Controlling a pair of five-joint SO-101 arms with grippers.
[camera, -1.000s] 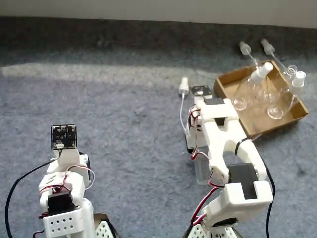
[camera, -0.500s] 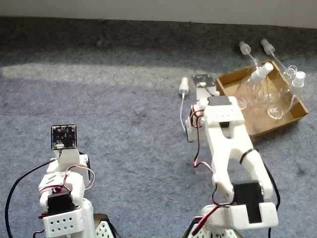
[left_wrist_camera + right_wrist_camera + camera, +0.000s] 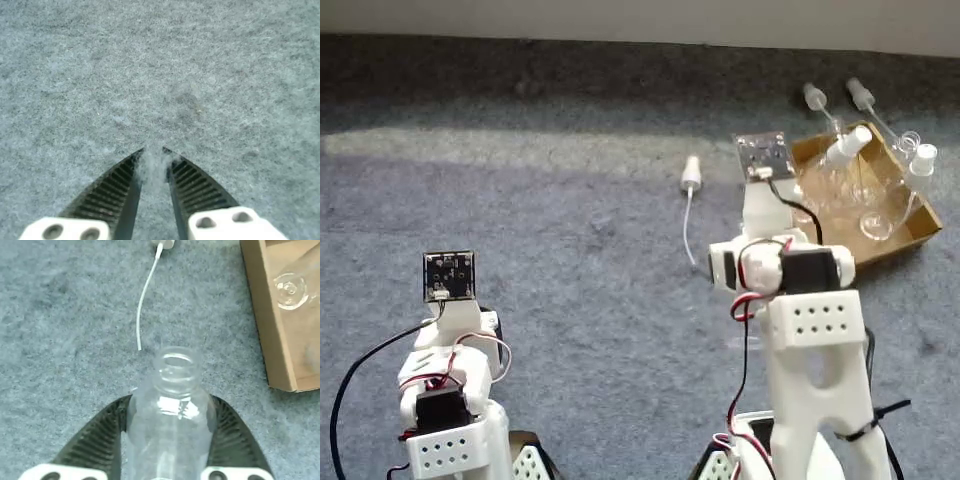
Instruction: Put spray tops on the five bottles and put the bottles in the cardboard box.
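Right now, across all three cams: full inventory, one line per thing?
held bottle: 1, clear, neck open with no top, clamped in the right arm's jaws over the carpet
cardboard box: 1, brown, far right of the table
boxed bottles: several, clear, lying in the cardboard box; two carry white tops; exact count cannot be told
loose spray tops: 3, white with thin tubes; one on the carpet beside the box, two beyond it
carpet: 1, grey-blue, covers the table
left arm: 1, white, near left; jaws together, holding nothing
right arm: 1, white, near right
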